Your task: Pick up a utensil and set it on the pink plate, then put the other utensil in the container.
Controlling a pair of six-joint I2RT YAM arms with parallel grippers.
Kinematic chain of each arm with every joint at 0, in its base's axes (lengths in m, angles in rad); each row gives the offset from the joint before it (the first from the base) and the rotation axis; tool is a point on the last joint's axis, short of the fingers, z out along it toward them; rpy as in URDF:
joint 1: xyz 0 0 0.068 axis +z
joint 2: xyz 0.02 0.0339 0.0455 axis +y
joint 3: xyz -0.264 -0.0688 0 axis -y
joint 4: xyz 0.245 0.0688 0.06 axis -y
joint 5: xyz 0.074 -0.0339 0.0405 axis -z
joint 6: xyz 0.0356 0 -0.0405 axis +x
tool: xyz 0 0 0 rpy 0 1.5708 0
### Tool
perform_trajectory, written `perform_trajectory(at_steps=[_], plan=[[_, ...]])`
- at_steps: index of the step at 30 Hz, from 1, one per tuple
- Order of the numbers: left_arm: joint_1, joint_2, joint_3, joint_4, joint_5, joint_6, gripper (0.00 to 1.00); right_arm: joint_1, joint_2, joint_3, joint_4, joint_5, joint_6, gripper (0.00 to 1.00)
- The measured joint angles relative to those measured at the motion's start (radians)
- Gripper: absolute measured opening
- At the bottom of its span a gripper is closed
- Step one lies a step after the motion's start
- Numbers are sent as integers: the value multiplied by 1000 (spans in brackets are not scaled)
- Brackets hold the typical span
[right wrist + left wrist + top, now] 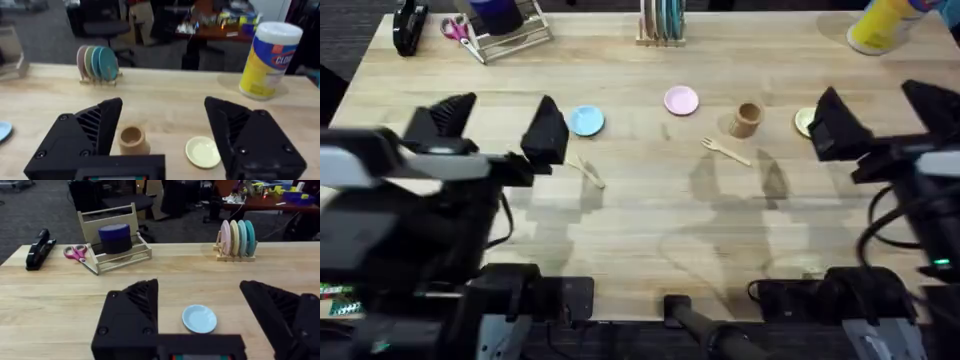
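The plain wooden utensil [587, 170] lies on the table just right of my left gripper [500, 125], which hangs open and empty above the table. The wooden fork [725, 151] lies near the middle, just in front of the tan container [747, 119]. The pink plate [681, 100] sits left of the container. My right gripper [882, 112] is open and empty at the right. In the right wrist view the container [132, 140] is seen between the fingers of the open right gripper [164, 102]. In the left wrist view, the left gripper [197, 287] is open.
A light blue plate [585, 121] [199, 318] lies by the left gripper, a yellow-green plate [805, 121] [203, 151] by the right. Along the back edge are a stapler [40, 249], scissors [76, 253], a wooden rack [112, 242], a plate stand [662, 25] and a wipes canister [269, 60].
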Motion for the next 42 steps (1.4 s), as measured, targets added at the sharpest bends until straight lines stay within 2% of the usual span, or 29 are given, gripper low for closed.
perform_trajectory(at_steps=[6,7,10,16,21,25,30,40,42], plan=[[0,186,239,-204,-1,0,993,0,213,267,-231,0,0,998],[0,288,363,-318,-1,0,993,0,327,408,-363,-4,0,998],[0,392,489,-433,-2,0,993,0,441,540,-500,-7,0,998],[0,603,710,-642,-3,0,994,0,653,747,-731,-7,0,998],[0,782,861,-811,-3,0,994,0,806,876,-867,-7,0,998],[0,911,941,-914,-3,0,994,0,905,942,-947,-7,0,998],[0,1026,964,-932,-3,0,994,7,994,974,-981,-7,0,997],[0,1095,964,-932,13,-1,994,25,1011,975,-970,-8,0,998],[-1,1095,964,-936,15,-28,994,25,1011,975,-963,-7,0,997]])
